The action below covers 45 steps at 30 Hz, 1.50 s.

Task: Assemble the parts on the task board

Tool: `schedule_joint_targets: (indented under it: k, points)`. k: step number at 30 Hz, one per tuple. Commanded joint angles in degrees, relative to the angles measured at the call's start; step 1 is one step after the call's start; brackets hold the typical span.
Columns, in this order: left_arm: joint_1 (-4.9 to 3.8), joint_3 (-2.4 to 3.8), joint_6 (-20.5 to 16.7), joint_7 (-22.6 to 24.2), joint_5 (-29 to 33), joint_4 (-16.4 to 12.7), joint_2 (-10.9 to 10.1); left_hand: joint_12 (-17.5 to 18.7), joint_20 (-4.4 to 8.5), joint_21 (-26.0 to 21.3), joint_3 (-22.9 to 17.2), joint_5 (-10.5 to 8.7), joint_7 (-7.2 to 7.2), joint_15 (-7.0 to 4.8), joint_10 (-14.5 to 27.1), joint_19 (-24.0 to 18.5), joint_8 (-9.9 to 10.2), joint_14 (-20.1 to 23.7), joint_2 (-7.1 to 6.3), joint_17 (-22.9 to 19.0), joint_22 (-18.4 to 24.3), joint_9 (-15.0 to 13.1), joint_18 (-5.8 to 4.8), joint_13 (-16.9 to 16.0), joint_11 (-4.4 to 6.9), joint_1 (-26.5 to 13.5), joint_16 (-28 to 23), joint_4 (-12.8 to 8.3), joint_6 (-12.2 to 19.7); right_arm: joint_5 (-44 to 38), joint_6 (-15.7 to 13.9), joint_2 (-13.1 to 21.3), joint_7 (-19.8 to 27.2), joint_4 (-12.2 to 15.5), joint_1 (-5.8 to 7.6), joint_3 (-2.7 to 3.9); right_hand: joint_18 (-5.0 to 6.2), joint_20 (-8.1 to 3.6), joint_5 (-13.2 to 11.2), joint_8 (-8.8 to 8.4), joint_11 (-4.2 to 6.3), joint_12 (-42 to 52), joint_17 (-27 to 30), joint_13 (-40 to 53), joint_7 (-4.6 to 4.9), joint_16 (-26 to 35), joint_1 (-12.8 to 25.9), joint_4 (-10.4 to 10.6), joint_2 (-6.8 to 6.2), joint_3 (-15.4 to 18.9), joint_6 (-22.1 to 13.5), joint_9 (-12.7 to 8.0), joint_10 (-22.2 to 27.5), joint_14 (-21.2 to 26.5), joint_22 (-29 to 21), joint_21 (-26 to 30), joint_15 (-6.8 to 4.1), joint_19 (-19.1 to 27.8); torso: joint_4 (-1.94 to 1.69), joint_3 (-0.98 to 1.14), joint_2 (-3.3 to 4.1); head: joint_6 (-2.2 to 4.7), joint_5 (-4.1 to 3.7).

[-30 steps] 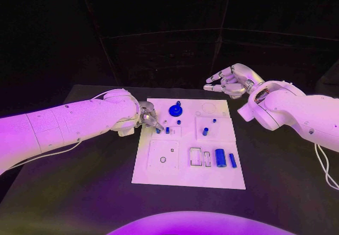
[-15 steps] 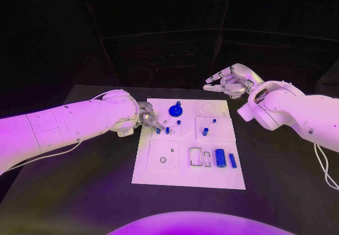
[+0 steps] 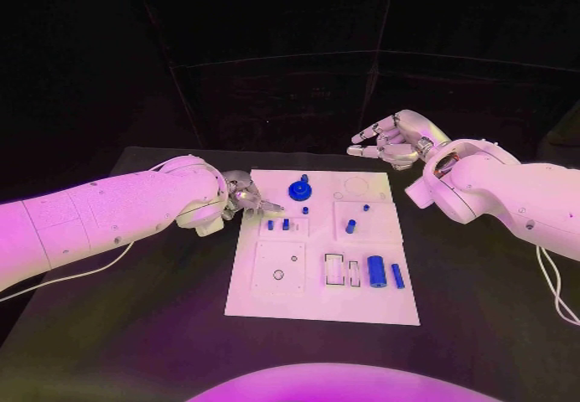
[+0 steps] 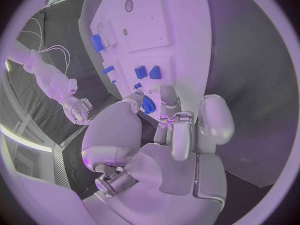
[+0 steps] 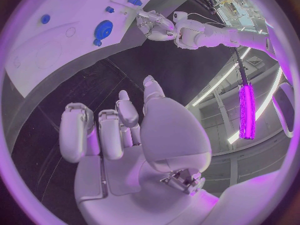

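1. Lying on the black bench, the task board carries blue parts at its 4 o'clock;
2. left hand hovers at its 10 o'clock edge, fingers apart, holding nothing;
3. right hand hangs past its 1 o'clock corner, fingers loosely spread, empty.

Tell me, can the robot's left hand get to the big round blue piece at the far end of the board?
Probably yes. The left hand hovers at the task board edge, the round blue piece close beside its fingers, nothing between.
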State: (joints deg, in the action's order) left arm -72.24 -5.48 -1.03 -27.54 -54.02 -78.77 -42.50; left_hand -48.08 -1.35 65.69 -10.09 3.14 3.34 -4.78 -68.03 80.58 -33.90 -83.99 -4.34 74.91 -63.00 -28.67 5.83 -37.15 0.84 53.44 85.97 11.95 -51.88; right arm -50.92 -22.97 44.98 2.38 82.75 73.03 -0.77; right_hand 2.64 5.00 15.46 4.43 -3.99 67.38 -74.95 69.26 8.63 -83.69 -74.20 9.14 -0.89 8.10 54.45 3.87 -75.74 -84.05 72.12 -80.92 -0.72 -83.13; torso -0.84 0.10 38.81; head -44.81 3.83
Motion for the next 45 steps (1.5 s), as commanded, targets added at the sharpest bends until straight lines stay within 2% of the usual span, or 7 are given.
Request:
schedule_joint_targets:
  k: [1, 3, 7, 19, 27, 31, 45]
  points:
    - [-0.19, 0.07, -7.28, 8.48, 6.57, -0.21, -0.17, 2.96, -1.21, -11.23, 1.20, 0.89, 1.84, 1.51, 4.49, -5.21, 1.69, -1.29, 0.19, 1.66, 11.05, 1.03, 2.02, 2.17, -1.56, 2.84, -5.78, -0.12, 3.58, 0.16, 0.04, -0.03, 0.49, 0.01, 0.11, 0.03, 1.03, 0.03, 0.18, 0.23, 0.42, -0.20, -4.71, -0.05, -0.04, 0.15, -0.08, 0.03, 0.56, 0.33, 0.47, 0.05, 0.11, -3.63, -0.05, 0.28, -0.22, 0.43, 0.01, 0.01, 0.03, 0.07, -0.06]
    - [-0.24, 0.07, -8.88, 13.66, 7.58, -0.14, -0.12, 5.37, -2.53, -23.48, 1.14, 2.16, 3.74, 3.19, 10.19, -11.27, 2.93, 3.52, 0.77, -7.60, 22.59, 2.15, 3.91, 3.62, -3.62, 8.02, -13.61, -1.89, 7.21, 0.16, 0.06, -0.04, 0.48, -0.03, 0.11, 0.03, 1.03, 0.03, 0.18, 0.23, 0.42, -0.20, -4.71, -0.05, -0.04, 0.15, -0.08, 0.03, 0.56, 0.33, 0.47, 0.05, 0.11, -3.63, -0.05, 0.28, -0.22, 0.43, 0.02, 0.02, 0.03, 0.07, -0.04]
    - [-0.27, 0.04, -11.00, 22.03, 7.50, 0.34, 0.73, 9.27, -4.30, -28.69, -0.45, 2.29, 5.80, 5.27, 17.65, -14.44, 4.44, 12.50, 1.53, -21.58, 26.00, 4.30, 4.07, 6.63, -5.78, 16.80, -26.49, -6.05, 10.05, 0.16, 0.11, -0.05, 0.47, -0.06, 0.11, 0.03, 1.03, 0.03, 0.19, 0.22, 0.41, -0.12, -4.74, 0.01, -0.03, 0.14, -0.08, 0.05, 0.57, 0.37, 0.45, 0.05, 0.07, -3.64, -0.04, 0.28, -0.21, 0.43, 0.06, 0.02, 0.04, 0.29, -0.25]
    - [-0.13, -0.31, -12.28, 32.78, -12.38, 3.29, 5.94, 17.51, -5.56, -32.75, -5.16, 0.97, 6.12, 6.03, 19.84, -14.03, 11.84, 17.01, -0.29, -30.95, 29.38, 13.99, 4.61, 18.26, -6.88, 25.84, -32.70, -13.22, 5.65, 0.16, 0.32, -0.39, 0.44, -0.23, 0.11, 0.03, 1.02, 0.03, 0.20, 0.22, 0.41, -0.10, -4.80, 0.03, -0.03, 0.10, -0.09, 0.05, 0.59, 0.38, 0.45, 0.05, 0.05, -3.65, -0.01, 0.27, -0.21, 0.41, 0.17, 0.04, 0.10, 0.87, -0.81]
    - [0.38, -0.81, -8.14, 31.96, -22.46, 8.30, 10.20, 19.62, -5.12, -29.44, -4.65, 0.57, 5.65, 5.62, 19.20, -8.25, 15.27, 6.29, -1.27, -18.83, 28.03, 18.24, 4.66, 23.49, -6.50, 24.47, -18.59, -13.98, 2.78, 0.16, 0.48, -0.76, 0.45, -0.42, 0.10, 0.02, 1.02, 0.03, 0.21, 0.22, 0.41, -0.10, -4.79, 0.03, -0.03, 0.10, -0.10, 0.04, 0.60, 0.39, 0.45, 0.05, 0.06, -3.65, 0.00, 0.26, -0.21, 0.41, 0.18, -0.04, 0.11, 0.93, -1.12]
    - [0.62, -0.83, -6.77, 31.02, -25.11, 10.17, 11.61, 20.07, -4.71, -20.54, -4.55, 0.58, 5.31, 5.24, 17.88, -3.72, 16.45, 2.19, -1.08, -11.85, 19.84, 19.78, 3.32, 25.58, -6.20, 24.23, -11.90, -14.25, 1.09, 0.16, 0.52, -0.87, 0.47, -0.46, 0.10, 0.02, 1.01, 0.03, 0.24, 0.21, 0.41, -0.11, -4.77, 0.02, -0.03, 0.12, -0.13, 0.04, 0.63, 0.39, 0.44, 0.05, 0.06, -3.65, 0.03, 0.25, -0.21, 0.39, 0.37, 0.03, 0.19, 0.93, -1.09]
    - [0.94, -0.83, -2.94, 28.60, -29.42, 12.75, 14.05, 21.23, -4.45, -12.83, -4.69, 0.60, 5.05, 5.01, 16.48, -0.97, 17.63, 0.31, -0.75, -9.00, 12.26, 21.50, 2.10, 28.54, -6.03, 24.09, -8.55, -14.76, -1.60, 0.16, 0.52, -1.02, 0.51, -0.50, 0.10, 0.02, 1.01, 0.03, 0.24, 0.21, 0.41, -0.11, -4.77, 0.02, -0.03, 0.12, -0.13, 0.04, 0.63, 0.39, 0.44, 0.05, 0.06, -3.65, 0.03, 0.25, -0.21, 0.39, 0.25, 0.03, 0.21, 0.98, -1.10]
